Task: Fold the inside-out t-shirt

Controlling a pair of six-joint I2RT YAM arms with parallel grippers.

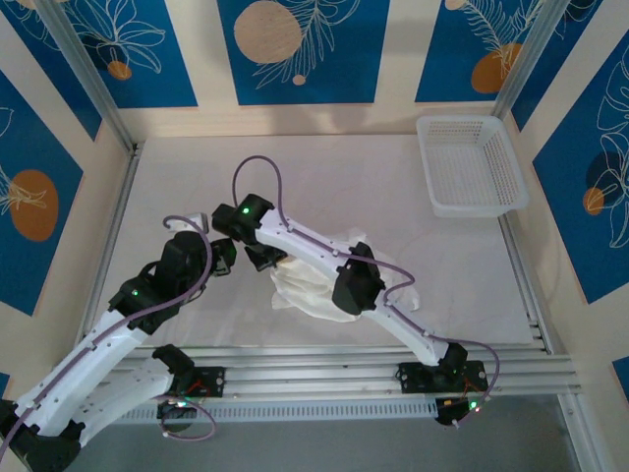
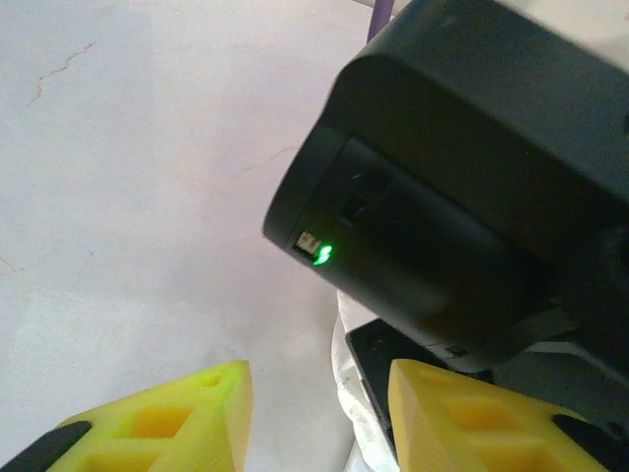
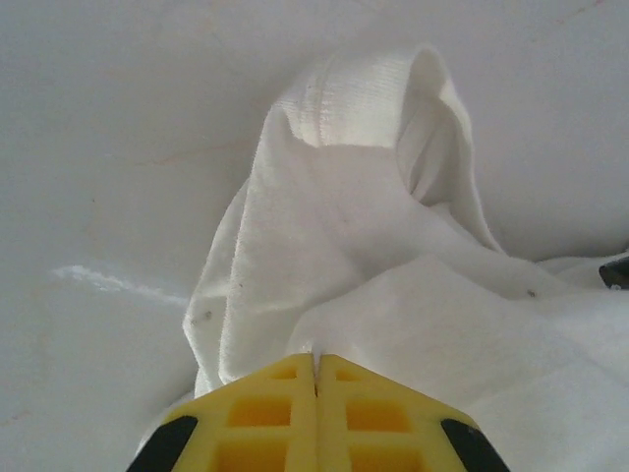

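Observation:
The inside-out t-shirt lies crumpled in a white heap near the table's front middle, partly under the right arm. In the right wrist view its wrinkled cloth rises in a fold ahead of my right gripper, whose yellow jaws are pressed together on a pinch of the fabric. My right gripper sits at the heap's left edge. Just to its left is my left gripper. My left gripper is open with bare table between its fingers, and a strip of the shirt lies beside its right finger.
The right arm's black wrist housing with a green light hangs close in front of the left gripper. A white lattice basket stands at the back right. Metal rails run along the table's near edge.

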